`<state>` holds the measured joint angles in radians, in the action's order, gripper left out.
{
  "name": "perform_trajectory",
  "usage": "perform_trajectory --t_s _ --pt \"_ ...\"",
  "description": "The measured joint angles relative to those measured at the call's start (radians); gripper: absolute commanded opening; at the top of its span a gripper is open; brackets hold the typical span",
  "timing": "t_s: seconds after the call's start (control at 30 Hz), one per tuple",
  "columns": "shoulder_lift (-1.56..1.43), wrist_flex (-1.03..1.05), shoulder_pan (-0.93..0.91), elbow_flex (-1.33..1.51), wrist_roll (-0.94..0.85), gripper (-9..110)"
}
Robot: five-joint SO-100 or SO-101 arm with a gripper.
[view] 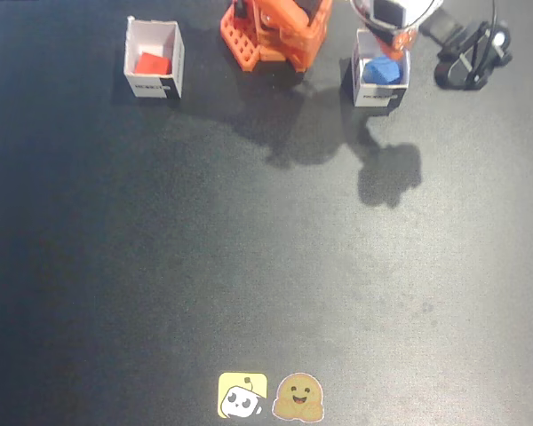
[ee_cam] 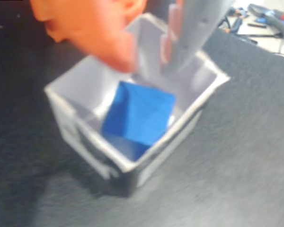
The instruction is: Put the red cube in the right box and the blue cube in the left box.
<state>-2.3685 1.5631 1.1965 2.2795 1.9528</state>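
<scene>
Black desk [view: 249, 266] carried two white boxes: the red cube [view: 151, 64] lay in the far-left box [view: 173, 55], the blue cube [ee_cam: 138, 113] in the far-right box [ee_cam: 85, 142]; the hand [ee_cam: 149, 49] hung above, spread, empty.

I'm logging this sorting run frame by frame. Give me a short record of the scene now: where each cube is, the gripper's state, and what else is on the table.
red cube: inside the left white box, fixed view
blue cube: inside the right white box, lying free
gripper: open, above the right white box, touching no cube
arm base: between the boxes, top edge
black clamp: top right
stickers: bottom edge
</scene>
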Motion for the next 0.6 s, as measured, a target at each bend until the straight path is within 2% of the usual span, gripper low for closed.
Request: perform_trajectory --t_s 0.27,0.6 --pt "-0.043 -0.02 -0.225 0.0 -0.017 0" --pt "-0.091 -0.094 -0.776 0.0 -0.331 0"
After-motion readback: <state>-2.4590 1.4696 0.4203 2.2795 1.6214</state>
